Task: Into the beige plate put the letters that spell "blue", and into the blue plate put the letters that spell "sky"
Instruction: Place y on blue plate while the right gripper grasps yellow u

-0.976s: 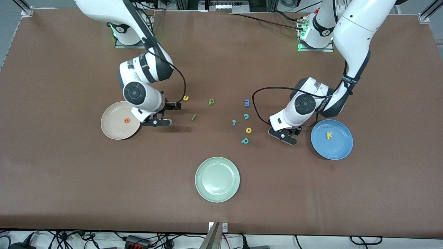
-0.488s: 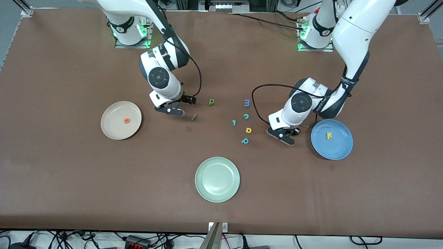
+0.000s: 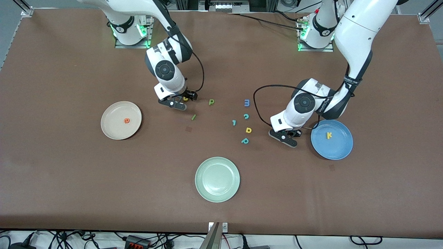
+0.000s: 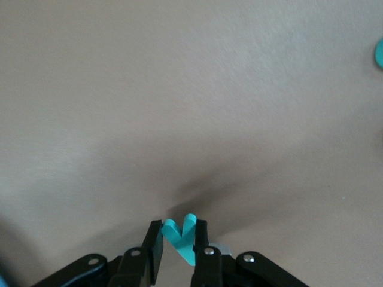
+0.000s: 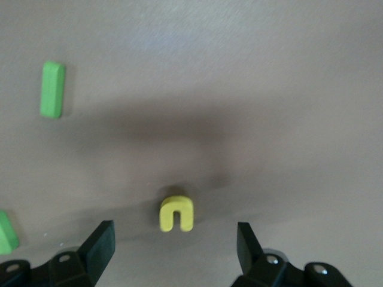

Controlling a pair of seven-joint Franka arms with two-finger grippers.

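Observation:
My left gripper [image 3: 289, 136] is low over the table beside the blue plate [image 3: 338, 149], shut on the teal y [image 4: 181, 234]. A yellow k [image 3: 328, 135] lies in that plate. My right gripper [image 3: 183, 100] stands open just above the table, with the yellow u [image 5: 176, 213] between its fingers and touching neither. The dark green l [image 3: 193, 117] and the dark green b/p shape [image 3: 211, 101] lie close by on the table. The orange e [image 3: 127, 120] rests in the beige plate [image 3: 113, 130], toward the right arm's end.
A pale green plate [image 3: 217, 193] stands nearest the front camera. Between the grippers lie a blue m [image 3: 246, 102], a teal c [image 3: 246, 116], a small teal l [image 3: 234, 122], a yellow d shape [image 3: 248, 130] and a teal p shape [image 3: 245, 140].
My right arm swung from the beige plate over to the yellow u and came down around it. My left gripper's fingers closed on the teal y.

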